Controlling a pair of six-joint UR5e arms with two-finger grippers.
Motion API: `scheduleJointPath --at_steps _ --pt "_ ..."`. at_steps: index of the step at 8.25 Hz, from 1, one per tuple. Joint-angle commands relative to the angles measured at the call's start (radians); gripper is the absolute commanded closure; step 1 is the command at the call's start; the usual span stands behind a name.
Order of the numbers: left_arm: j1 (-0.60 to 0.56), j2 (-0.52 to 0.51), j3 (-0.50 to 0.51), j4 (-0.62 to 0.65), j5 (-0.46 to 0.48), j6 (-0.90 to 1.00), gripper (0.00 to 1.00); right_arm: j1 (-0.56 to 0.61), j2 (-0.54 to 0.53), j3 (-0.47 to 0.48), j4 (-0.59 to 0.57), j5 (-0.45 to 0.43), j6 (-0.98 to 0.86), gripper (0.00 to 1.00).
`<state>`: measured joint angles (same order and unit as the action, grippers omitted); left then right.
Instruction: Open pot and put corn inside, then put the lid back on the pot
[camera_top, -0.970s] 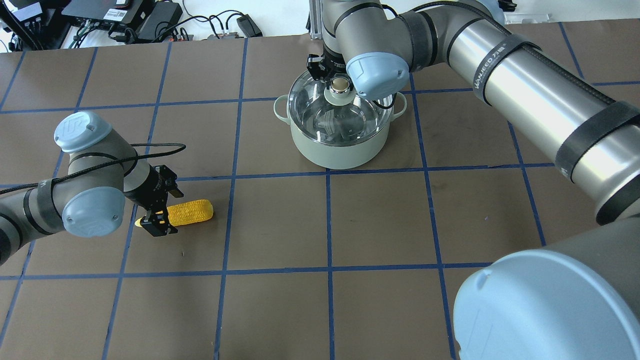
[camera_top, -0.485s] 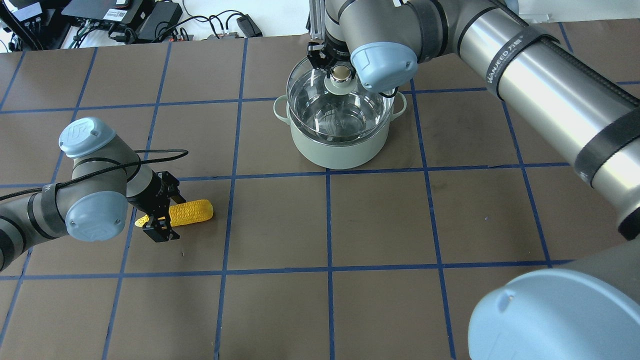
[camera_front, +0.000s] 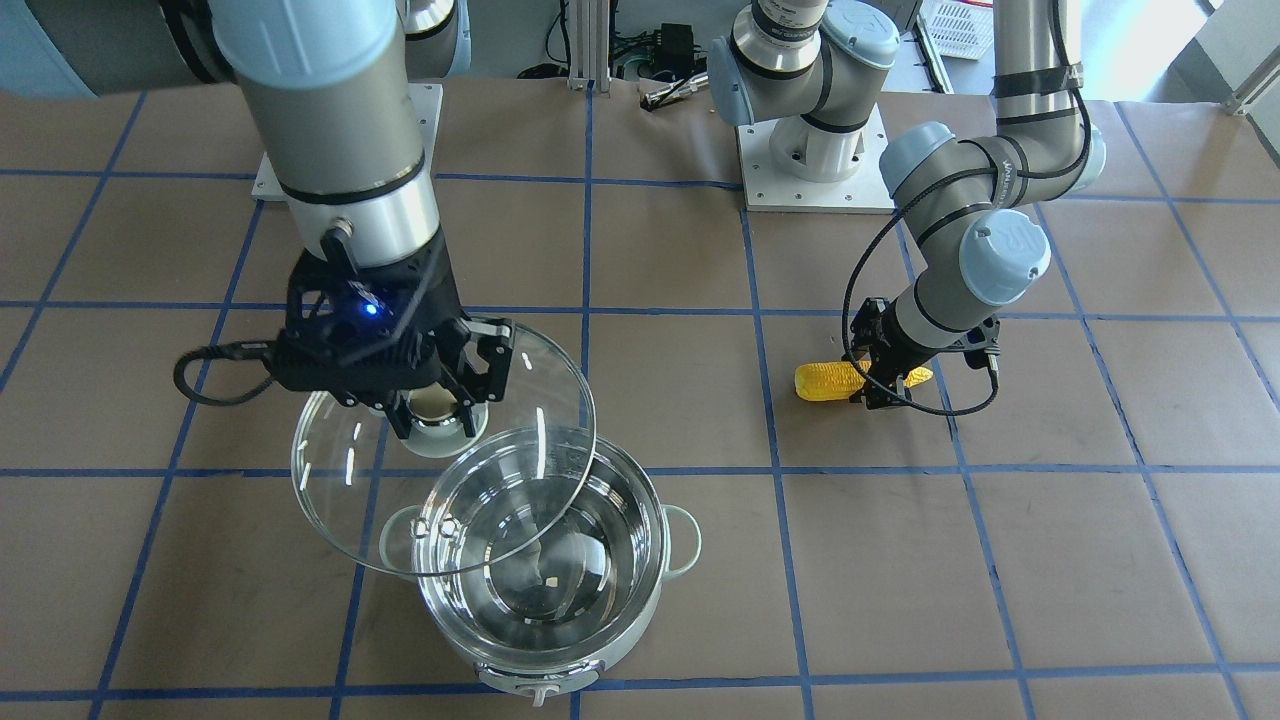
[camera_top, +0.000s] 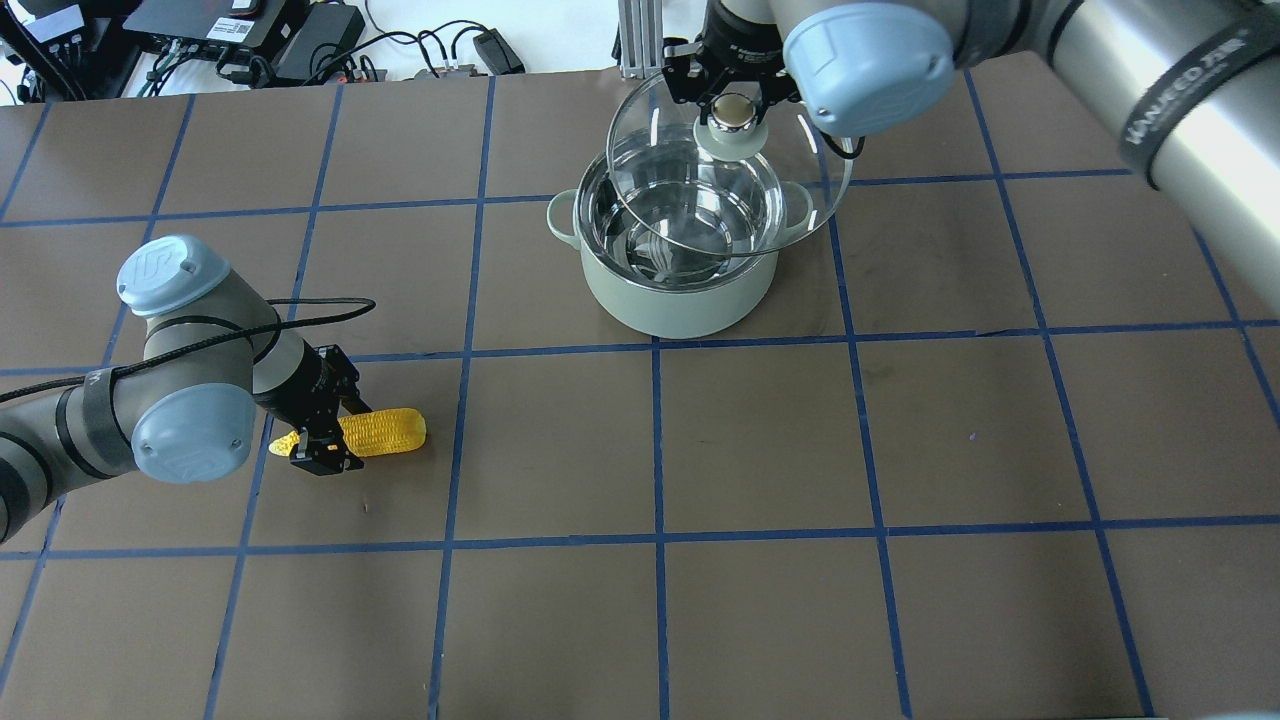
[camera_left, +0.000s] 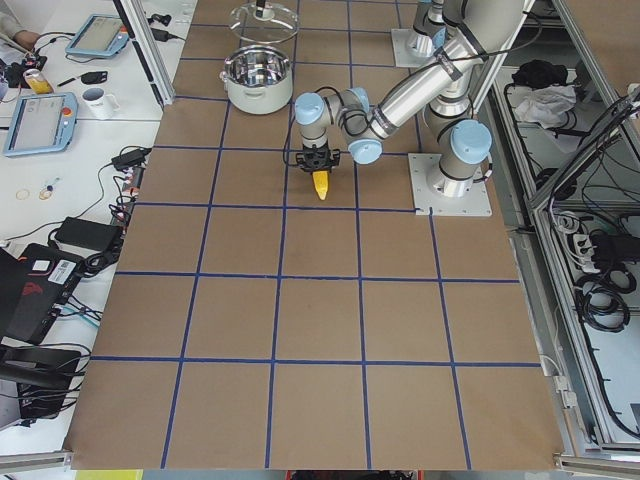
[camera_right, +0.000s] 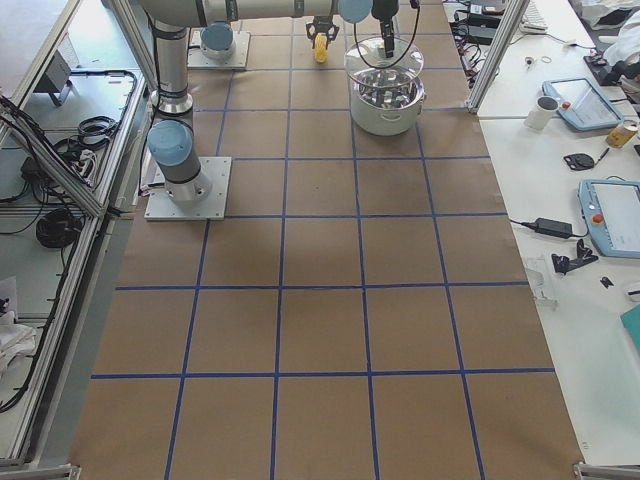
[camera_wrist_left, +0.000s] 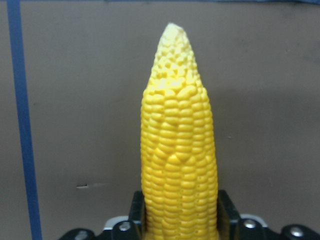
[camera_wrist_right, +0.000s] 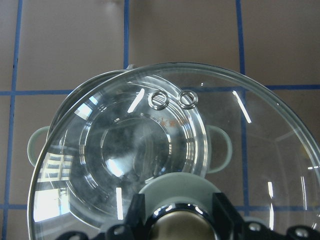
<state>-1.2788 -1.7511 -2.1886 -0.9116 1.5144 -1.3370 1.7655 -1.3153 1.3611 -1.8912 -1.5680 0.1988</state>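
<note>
The mint-green pot stands open at the back middle of the table, its steel inside bare. My right gripper is shut on the knob of the glass lid and holds it raised and tilted, shifted off the pot toward the far right. It also shows in the front view, lid, gripper, pot. The yellow corn lies on the table at the left. My left gripper is closing around its pointed half, with the fingers at its sides in the left wrist view.
The table is brown paper with a blue tape grid. Cables and electronics lie past the far edge, and an aluminium post stands behind the pot. The arm bases are bolted at the robot's side.
My right gripper has lifted the lid off the pot and carried it up and to the far right. My left gripper's fingers have closed in on the corn.
</note>
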Motion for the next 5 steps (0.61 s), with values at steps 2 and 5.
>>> scheduleJointPath --at_steps 2,5 --pt "0.004 0.007 0.027 -0.039 0.007 -0.037 1.0 -0.093 -0.261 0.13 0.258 0.003 -0.058 0.75" --pt "0.004 -0.002 0.346 -0.339 0.012 -0.076 1.0 -0.106 -0.282 0.151 0.259 0.038 -0.071 0.74"
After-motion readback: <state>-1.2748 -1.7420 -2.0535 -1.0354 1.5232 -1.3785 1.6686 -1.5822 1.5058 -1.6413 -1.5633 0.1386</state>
